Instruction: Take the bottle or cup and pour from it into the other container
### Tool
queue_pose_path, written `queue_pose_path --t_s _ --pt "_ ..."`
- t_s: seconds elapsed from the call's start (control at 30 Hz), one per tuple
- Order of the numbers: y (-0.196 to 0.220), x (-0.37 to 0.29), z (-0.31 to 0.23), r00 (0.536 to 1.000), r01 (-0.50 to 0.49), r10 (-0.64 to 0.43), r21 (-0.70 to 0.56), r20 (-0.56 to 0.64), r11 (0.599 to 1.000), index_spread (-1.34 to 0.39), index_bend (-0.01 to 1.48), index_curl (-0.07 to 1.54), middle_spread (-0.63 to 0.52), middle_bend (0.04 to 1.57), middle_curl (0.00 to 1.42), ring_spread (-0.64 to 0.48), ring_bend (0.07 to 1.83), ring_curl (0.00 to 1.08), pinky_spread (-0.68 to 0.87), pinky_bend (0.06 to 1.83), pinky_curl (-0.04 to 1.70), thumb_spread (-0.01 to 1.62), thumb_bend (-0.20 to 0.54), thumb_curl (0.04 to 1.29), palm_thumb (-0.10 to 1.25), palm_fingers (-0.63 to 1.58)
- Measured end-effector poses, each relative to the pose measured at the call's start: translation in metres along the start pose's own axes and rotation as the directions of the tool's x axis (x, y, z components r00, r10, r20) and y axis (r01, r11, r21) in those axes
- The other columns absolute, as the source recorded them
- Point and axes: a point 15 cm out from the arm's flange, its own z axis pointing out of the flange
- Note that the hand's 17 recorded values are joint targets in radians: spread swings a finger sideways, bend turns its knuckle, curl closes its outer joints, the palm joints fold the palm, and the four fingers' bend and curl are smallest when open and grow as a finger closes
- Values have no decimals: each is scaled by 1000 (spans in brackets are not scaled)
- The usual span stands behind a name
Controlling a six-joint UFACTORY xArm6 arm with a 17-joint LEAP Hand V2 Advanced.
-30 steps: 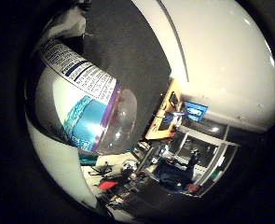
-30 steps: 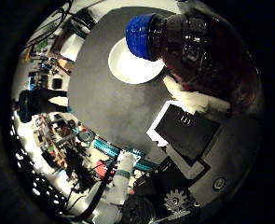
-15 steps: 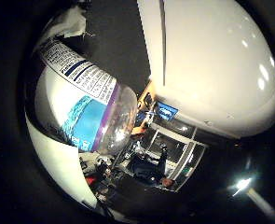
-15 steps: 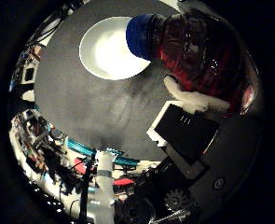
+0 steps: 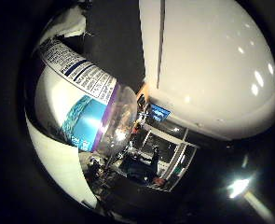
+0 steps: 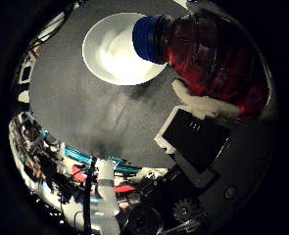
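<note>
Hand: my right hand [image 6: 198,147], built of white and black parts.
Finger: one white padded finger [image 6: 203,104], rounded and smooth.
Housing: a black boxy block with a white edge and small vent-like slots.
Gearing: a small dark toothed gear and a round screw head on grey-black body panels.
</note>
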Motion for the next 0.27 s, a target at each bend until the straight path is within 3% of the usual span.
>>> queue_pose_path --t_s 0.27 --pt "5 4 -1 1000 -7 7 -4 4 1000 -184 1188 797 -116 1372 770 -226 1327 811 -224 1284 933 375 -22 959 1023 1123"
